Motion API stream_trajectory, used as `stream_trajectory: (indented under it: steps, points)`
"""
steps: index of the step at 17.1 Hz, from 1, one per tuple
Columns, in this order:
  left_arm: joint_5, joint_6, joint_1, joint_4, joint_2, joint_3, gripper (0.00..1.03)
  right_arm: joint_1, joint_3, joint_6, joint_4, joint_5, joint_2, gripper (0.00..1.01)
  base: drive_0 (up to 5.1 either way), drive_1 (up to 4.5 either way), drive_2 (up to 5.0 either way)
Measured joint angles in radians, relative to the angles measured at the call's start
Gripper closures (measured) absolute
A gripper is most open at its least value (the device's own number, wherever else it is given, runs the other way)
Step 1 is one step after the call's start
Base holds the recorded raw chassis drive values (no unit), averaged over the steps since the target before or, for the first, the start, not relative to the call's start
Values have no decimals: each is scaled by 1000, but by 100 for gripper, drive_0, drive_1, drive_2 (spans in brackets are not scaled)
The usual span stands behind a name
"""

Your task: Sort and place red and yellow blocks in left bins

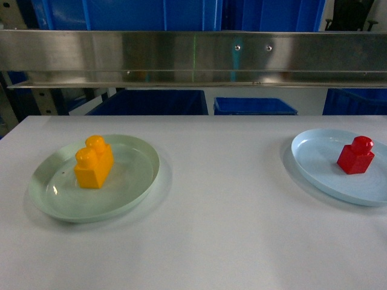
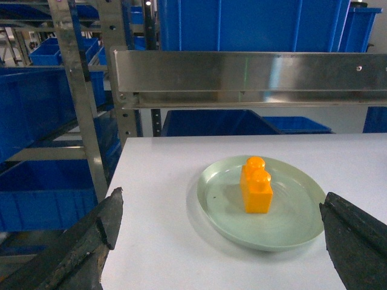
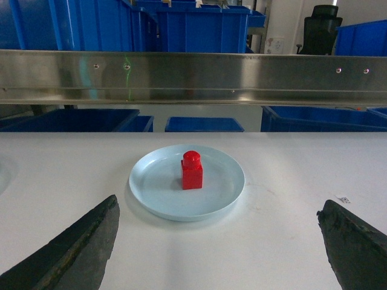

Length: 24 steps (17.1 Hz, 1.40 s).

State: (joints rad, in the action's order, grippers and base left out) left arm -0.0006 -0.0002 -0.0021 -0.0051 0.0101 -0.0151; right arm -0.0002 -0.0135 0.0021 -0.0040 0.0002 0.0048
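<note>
Head view: yellow block (image 1: 94, 162) is seated on green plate (image 1: 136, 187) at left, red block (image 1: 355, 155) on blue plate (image 1: 314, 163) cut by right edge. Left wrist view: left gripper (image 2: 221, 241) fingers spread, plate framed between. Right wrist view: right gripper (image 3: 221, 238) likewise spread; blue bins (image 3: 205, 27) ranged along top.

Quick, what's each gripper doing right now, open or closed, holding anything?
Left gripper: open, fingers spread wide, empty, facing the yellow block.
Right gripper: open, empty, facing the red block.
</note>
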Motion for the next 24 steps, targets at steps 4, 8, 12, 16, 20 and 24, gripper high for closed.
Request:
stream_trajectory:
  steps: [4,8,12,16,20,24]
  points:
    - [0,0,0,0,0,0,5,0,0,0,0,0,0,3,0,0,0]
    - [0,0,0,0,0,0,5,0,0,0,0,0,0,3,0,0,0]
    - [0,0,-1,2,4,-1,5,0,0,0,0,0,0,3,0,0,0]
    - [18,-2,-19,241,454,-239,5,33,-205,26,242,-6,462,3,0,0,0]
    - [84,-16,-26,233,1126,-617,5,57,-692,108,327,-10,1255,3,0,0,0]
    - [44,-11,-123,369,1472,-698,5,58,-768,90,460,34,1612,3,0,0,0]
